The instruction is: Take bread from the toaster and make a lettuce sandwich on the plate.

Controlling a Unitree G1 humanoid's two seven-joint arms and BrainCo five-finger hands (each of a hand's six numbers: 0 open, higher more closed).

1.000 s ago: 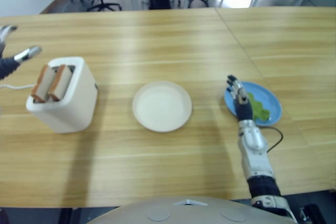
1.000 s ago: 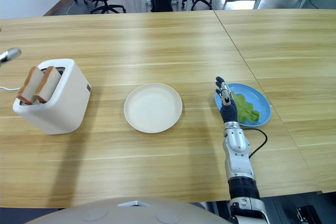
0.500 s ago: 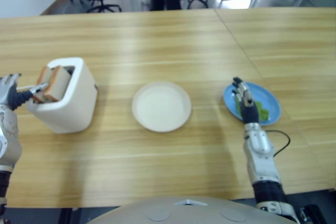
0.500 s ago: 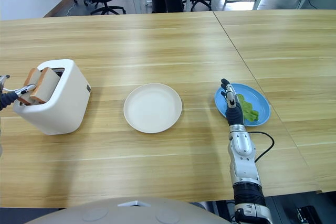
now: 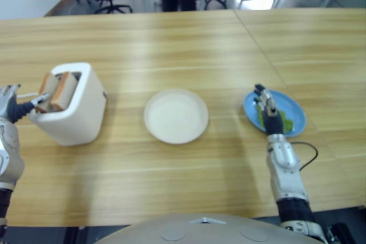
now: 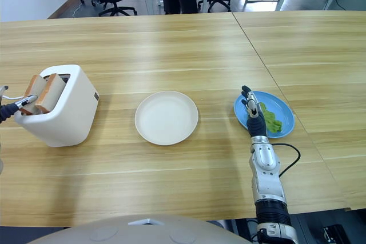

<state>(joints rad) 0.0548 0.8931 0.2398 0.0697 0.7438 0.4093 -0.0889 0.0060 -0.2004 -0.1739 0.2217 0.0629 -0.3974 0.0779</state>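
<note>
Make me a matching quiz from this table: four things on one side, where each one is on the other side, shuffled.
Column one
1. bread slices
2. white plate
3. lettuce
4. right hand

Column two
A. on the blue plate
B. mid-table, nothing on it
C. standing in the toaster
D. at the blue plate's left rim, fingers straight

Pairs: 1-C, 2-B, 3-A, 4-D
</note>
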